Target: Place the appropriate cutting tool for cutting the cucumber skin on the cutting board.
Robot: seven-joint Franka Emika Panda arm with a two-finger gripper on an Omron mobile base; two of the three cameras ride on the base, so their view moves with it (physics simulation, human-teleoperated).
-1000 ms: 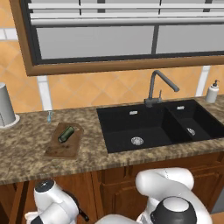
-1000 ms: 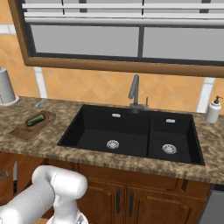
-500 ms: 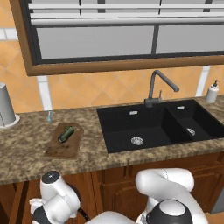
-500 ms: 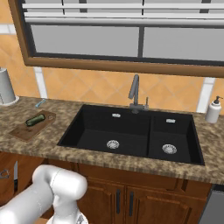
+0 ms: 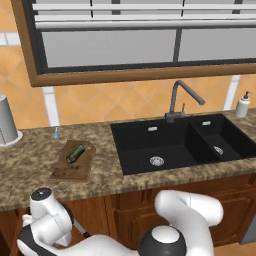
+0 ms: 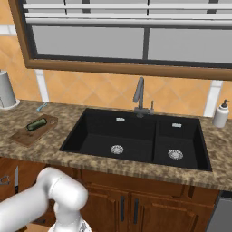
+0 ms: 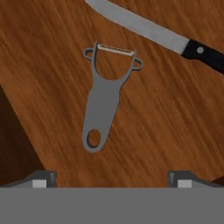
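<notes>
In the left base view, the cutting board (image 5: 73, 161) lies on the speckled stone desk (image 5: 30, 170), left of the black double sink (image 5: 172, 145). The cucumber (image 5: 76, 153) rests on the board's far half, its long axis running diagonally toward the back wall. A grey cylinder (image 5: 7, 120) stands at the far left, a soap bottle (image 5: 242, 105) at the far right, and a faucet (image 5: 179, 100) rises behind the sink beneath a wood-framed window. Orange tiles cover the wall.

In the right base view, the same board (image 6: 34, 129) sits at the left end of the desk (image 6: 54, 154), the cucumber (image 6: 36, 123) on it. Brown cabinet doors (image 6: 131, 208) run under the desk.

In the hand view, the peeler (image 7: 105, 98) lies flat on a brown wood-grain surface (image 7: 48, 78). Its long axis runs nearly up-down in the picture, with the forked head and blade toward the top and the holed handle end toward the tool (image 7: 111, 178). The black-handled knife (image 7: 157, 33) lies just beyond the head, apart from it, slanting across the top right corner. The tool's fingertips (image 7: 41, 178) stand wide apart, released, short of the peeler's handle and touching nothing.
</notes>
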